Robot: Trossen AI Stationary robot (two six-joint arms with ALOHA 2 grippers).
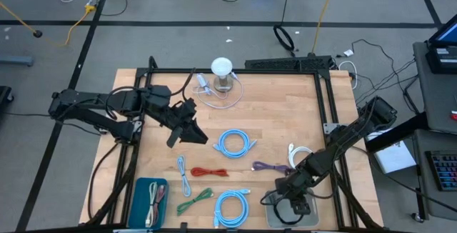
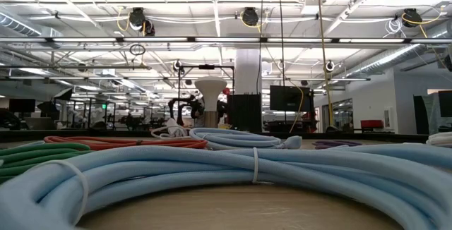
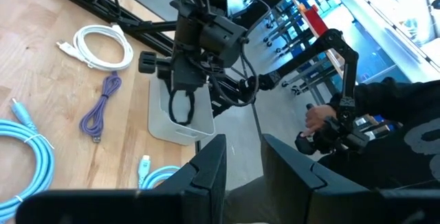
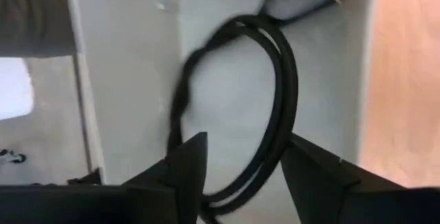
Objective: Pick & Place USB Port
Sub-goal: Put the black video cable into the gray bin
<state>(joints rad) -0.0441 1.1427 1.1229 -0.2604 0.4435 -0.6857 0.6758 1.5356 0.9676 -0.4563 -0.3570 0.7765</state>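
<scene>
Light wood-grain table, black frame rails around it. Pale blue cable coil at the centre, a second pale blue coil at six o'clock. Red cable just beside a green cable. Purple cable toward four o'clock, white cable next to it. Teal tray at seven o'clock. Light grey bin holds a black cable with a silver plug tip. Both arms are dark.

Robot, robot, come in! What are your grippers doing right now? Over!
Right gripper open over grey tray, black cable inside. Left gripper nearly closed, waiting mid-table. Nothing blocking.
</scene>
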